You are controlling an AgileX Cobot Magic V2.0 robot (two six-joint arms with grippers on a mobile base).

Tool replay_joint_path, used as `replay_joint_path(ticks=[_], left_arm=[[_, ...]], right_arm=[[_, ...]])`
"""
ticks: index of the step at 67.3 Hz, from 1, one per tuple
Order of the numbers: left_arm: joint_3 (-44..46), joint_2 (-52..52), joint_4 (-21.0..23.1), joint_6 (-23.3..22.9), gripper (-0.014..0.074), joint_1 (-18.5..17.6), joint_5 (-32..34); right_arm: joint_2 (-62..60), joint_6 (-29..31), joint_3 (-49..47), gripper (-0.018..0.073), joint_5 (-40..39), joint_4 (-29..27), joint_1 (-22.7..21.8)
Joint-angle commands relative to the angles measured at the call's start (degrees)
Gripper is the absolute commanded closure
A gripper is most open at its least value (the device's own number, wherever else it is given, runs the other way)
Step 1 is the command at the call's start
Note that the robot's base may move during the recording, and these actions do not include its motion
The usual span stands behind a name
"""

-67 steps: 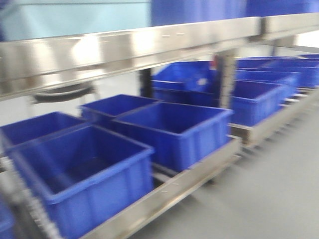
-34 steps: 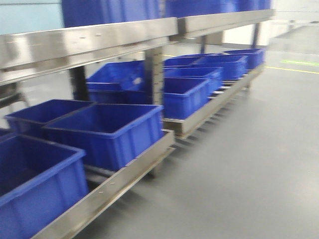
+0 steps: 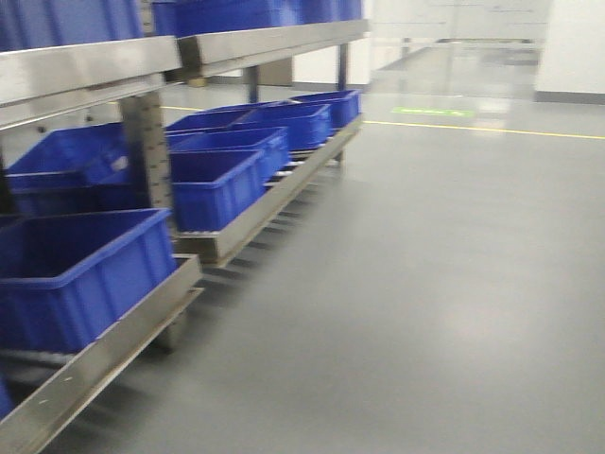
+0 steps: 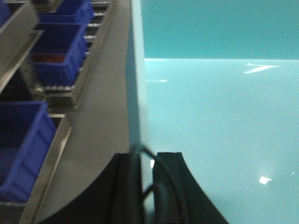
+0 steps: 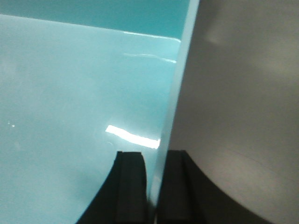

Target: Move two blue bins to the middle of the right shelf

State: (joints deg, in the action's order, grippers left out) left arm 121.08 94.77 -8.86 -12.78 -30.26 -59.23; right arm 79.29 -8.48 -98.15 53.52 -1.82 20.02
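The left gripper is pinching the left wall of the pale blue bin, jaws narrow, one finger inside and one outside. The right gripper is clamping the opposite wall in the same way. The bin is hanging between the two arms above the grey floor, clear of the steel rack on the left, where dark blue bins are sitting on the lower tier. Whether a second pale bin is nested underneath cannot be told.

Risks, as judged:
- Both grips are bearing on thin smooth plastic, so a jolt in transit could let a wall slide out.
- Uneven arm spacing could flex or drop the bin.
- The bin's corner could strike a rack post.
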Motion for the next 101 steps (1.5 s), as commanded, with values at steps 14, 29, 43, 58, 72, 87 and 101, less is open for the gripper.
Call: replay_joint_path(ticks=[14,29,43,58,72,87,101], left_arm=[[0.8,-0.8,3.1,0.1,0.0707,-0.8,3.8],[0.8,-0.8,3.1,0.1,0.0707,-0.8,3.8],[0.8,-0.8,3.1,0.1,0.0707,-0.8,3.8],[0.8,-0.8,3.1,0.1,0.0707,-0.8,3.8],[0.8,-0.8,3.1,0.1,0.0707,-0.8,3.8],[0.8,-0.8,3.1,0.1,0.0707,-0.8,3.8],[0.8,-0.8,3.1,0.1,0.0707,-0.8,3.8]], right_arm=[[-0.6,1.1,-0.5,0.0712,-2.7,-1.5,0.1],[-0.6,1.1,-0.5,0.0712,-2.7,-1.5,0.1],[-0.6,1.1,-0.5,0.0712,-2.7,-1.5,0.1],[-0.6,1.1,-0.5,0.0712,-2.7,-1.5,0.1],[-0.6,1.1,-0.5,0.0712,-2.7,-1.5,0.1],[-0.6,1.1,-0.5,0.0712,-2.7,-1.5,0.1],[-0.6,1.1,-0.5,0.0712,-2.7,-1.5,0.1]])
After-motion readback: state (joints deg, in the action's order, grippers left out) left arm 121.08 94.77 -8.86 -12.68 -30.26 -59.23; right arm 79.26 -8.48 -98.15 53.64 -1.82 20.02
